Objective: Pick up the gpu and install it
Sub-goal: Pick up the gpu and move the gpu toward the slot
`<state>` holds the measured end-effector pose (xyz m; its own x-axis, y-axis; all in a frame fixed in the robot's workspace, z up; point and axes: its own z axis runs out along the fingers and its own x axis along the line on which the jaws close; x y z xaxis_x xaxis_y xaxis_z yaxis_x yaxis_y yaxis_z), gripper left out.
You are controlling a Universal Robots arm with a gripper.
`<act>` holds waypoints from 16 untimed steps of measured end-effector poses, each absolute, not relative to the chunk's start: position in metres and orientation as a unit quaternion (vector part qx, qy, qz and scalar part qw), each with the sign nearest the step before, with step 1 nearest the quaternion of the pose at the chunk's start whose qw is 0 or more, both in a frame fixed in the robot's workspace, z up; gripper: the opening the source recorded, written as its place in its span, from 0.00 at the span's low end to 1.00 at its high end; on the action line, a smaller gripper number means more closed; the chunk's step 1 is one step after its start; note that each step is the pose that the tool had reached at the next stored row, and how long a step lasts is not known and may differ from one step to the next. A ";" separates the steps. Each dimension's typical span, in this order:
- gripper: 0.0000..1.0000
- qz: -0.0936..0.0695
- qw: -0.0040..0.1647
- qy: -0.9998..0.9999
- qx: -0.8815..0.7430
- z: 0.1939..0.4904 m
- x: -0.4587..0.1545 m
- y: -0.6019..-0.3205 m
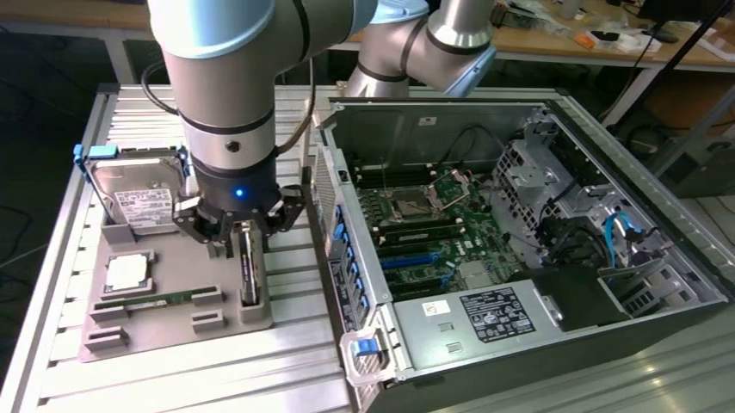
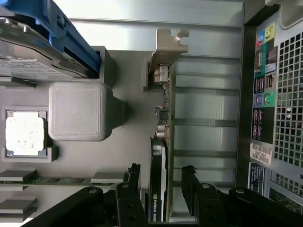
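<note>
I have the fingers (image 2: 188,179) spread open, straddling the gpu (image 2: 158,198). It stands on edge in the grey tray (image 1: 172,327), at the exterior view's left of the open computer case (image 1: 460,101). Its shroud reads "NVIDIA".

Arm (image 1: 219,60) bent over, last link vertical. Wrist (image 1: 236,163) upright, blue light (image 1: 239,192) lit on it. Gripper (image 1: 239,234) pointed straight down, held low. Jaws wide apart; black fingers (image 2: 132,184) parallel, tips level.
</note>
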<state>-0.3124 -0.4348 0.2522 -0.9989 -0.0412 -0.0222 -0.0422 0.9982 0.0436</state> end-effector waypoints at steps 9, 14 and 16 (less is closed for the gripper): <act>0.48 0.022 0.011 0.999 -0.022 0.246 -0.313 -0.435; 0.40 0.022 0.011 0.999 -0.022 0.246 -0.313 -0.435; 0.40 0.022 0.011 0.999 -0.022 0.246 -0.313 -0.435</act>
